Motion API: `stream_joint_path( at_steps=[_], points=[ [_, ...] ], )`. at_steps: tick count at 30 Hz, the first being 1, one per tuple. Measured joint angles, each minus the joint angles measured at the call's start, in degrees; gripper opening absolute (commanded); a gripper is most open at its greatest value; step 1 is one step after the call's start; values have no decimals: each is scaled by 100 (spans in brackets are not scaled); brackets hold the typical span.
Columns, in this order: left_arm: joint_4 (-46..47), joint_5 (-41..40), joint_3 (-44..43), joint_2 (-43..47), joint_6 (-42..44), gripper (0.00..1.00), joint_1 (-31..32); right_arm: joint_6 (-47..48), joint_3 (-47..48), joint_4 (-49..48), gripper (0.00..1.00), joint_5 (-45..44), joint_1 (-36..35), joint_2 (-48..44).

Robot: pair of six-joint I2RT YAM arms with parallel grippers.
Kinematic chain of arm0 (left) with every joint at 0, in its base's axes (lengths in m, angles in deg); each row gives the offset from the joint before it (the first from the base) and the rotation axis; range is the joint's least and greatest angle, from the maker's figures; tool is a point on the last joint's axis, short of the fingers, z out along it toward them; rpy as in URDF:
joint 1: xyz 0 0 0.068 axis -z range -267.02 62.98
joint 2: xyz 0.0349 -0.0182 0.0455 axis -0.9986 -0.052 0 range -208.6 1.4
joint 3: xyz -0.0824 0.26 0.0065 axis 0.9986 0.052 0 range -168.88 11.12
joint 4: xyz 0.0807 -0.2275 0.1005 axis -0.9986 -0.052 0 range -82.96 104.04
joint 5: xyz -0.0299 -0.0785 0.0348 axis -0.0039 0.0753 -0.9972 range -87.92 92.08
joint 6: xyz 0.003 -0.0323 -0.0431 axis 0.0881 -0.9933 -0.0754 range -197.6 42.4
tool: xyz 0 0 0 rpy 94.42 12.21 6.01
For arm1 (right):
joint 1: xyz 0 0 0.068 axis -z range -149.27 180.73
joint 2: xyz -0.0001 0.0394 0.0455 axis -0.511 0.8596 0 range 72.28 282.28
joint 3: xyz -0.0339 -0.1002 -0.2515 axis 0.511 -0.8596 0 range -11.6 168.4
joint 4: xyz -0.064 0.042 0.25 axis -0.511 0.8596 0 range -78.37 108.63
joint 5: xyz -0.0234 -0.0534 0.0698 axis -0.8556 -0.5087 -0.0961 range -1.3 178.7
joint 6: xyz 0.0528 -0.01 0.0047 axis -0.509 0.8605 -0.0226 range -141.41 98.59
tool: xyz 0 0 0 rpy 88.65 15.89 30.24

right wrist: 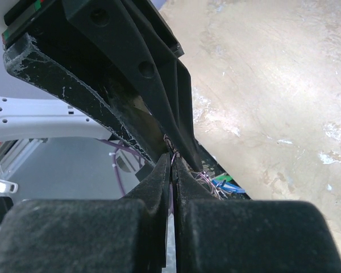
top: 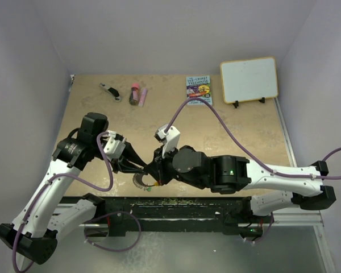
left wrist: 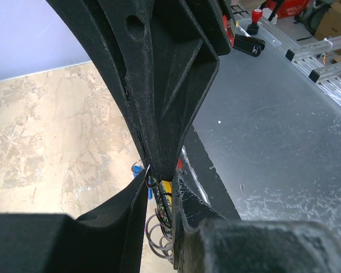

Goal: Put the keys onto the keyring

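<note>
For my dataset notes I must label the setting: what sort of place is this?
Probably a robotics lab test cell: plain walls box in the tan tabletop, and aluminium rails and a red-capped button, perhaps an emergency stop, sit on the grey metal bench.

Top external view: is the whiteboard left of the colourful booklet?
No, the whiteboard sits to the right of the booklet, toward the far right corner.

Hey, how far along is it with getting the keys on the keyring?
Done: nothing confirmable; blue-headed keys bunch by the keyring, threading hidden. In hand: left gripper and shut right gripper meet tip to tip there. Remaining: likely threading keys.
</note>
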State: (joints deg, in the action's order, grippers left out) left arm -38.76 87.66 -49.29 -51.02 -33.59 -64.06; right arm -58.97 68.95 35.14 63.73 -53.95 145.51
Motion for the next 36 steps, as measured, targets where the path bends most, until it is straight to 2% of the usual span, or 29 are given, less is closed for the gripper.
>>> stream_joint_path(
  at_steps=[9, 23, 29, 36],
  points=[
    [2, -11, -26, 68, 15, 16, 0, -44, -581, -699, 0, 9, -11, -326],
    [-157, -7, -254, -31, 72, 15, 0, 509, -1445, -1971, 0, 179, -63, -793],
    [-903, 59, -612, -109, 800, 18, 4, 973, -1565, -2376, 0, 212, -219, -887],
    [-1556, 125, -678, -173, 1655, 21, 7, 1202, -1606, -2420, 0, 348, -286, -892]
  ],
)
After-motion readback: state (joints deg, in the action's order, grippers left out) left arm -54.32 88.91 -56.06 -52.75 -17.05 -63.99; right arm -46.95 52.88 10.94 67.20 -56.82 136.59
